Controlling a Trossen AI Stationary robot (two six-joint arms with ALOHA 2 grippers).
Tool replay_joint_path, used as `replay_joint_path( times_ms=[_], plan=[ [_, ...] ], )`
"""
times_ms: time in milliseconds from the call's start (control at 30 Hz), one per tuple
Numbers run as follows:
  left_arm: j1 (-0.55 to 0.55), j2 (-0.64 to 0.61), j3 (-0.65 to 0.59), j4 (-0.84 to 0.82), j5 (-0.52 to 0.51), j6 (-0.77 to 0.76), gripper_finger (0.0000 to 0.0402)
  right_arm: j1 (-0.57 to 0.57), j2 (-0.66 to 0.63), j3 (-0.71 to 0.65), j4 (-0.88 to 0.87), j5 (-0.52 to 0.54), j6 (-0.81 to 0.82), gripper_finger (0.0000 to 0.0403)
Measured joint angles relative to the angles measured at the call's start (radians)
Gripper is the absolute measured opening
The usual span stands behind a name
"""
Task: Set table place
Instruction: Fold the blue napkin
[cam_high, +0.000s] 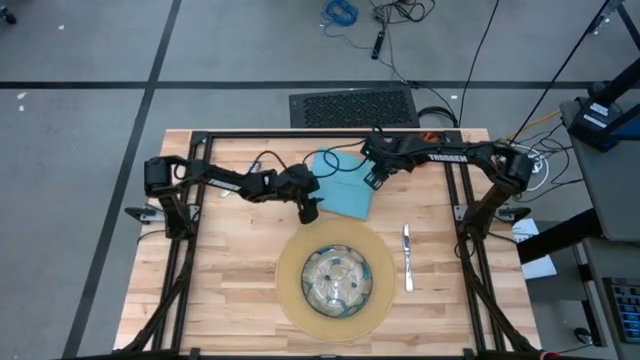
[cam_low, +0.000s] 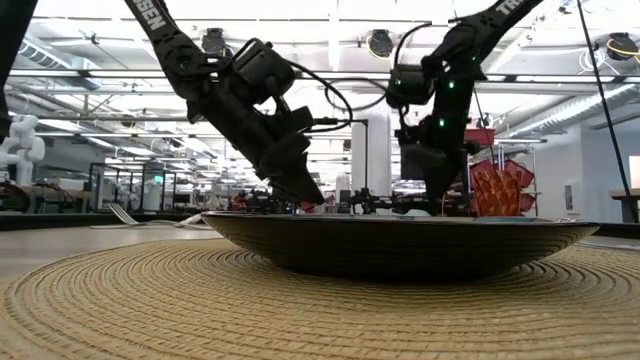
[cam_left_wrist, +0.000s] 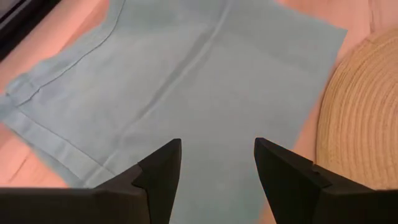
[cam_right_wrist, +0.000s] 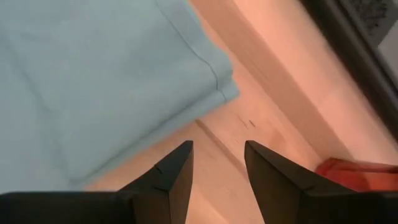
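A teal cloth napkin (cam_high: 345, 185) lies flat on the wooden table (cam_high: 230, 290) beyond a round tan mat (cam_high: 335, 280). A patterned glass bowl (cam_high: 337, 278) stands on the mat. My left gripper (cam_left_wrist: 217, 146) hovers open over the napkin's near left part (cam_left_wrist: 186, 81), slanting down, with the mat's rim (cam_left_wrist: 360, 112) beside it. My right gripper (cam_right_wrist: 217, 146) is open above bare wood just off the napkin's far right corner (cam_right_wrist: 214, 81), pointing steeply down. In the high view the left gripper (cam_high: 308, 210) and right gripper (cam_high: 375, 180) flank the napkin.
A silver piece of cutlery (cam_high: 407, 255) lies right of the mat. A fork (cam_low: 125, 213) shows low at the left in the low view. A red-orange thing (cam_right_wrist: 354, 174) sits near the far rail (cam_high: 330, 133). Bare wood lies left of the mat.
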Motion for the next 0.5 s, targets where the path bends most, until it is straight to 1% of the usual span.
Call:
replay_joint_path(
  times_ms=[33,100,233,333,500],
  plan=[
    [0.008,0.0,0.0,0.0,0.01,0.014,0.0189,0.007,-0.013,0.0,0.002,-0.009,0.01,0.0137],
    [0.025,0.0,0.0,0.005,0.019,0.031,0.0189,0.028,-0.033,0.0,0.019,-0.061,0.041,0.0137],
    [0.056,0.0,0.0,0.05,0.063,0.069,0.0189,0.105,-0.039,0.001,0.084,-0.129,0.089,0.0137],
    [0.073,0.0,0.0,0.083,0.112,0.089,0.0189,0.149,-0.024,0.001,0.126,-0.128,0.119,0.0137],
    [0.092,0.003,0.0,0.093,0.183,0.124,0.0189,0.161,0.022,0.001,0.106,-0.129,0.16,0.0137]
  ],
)
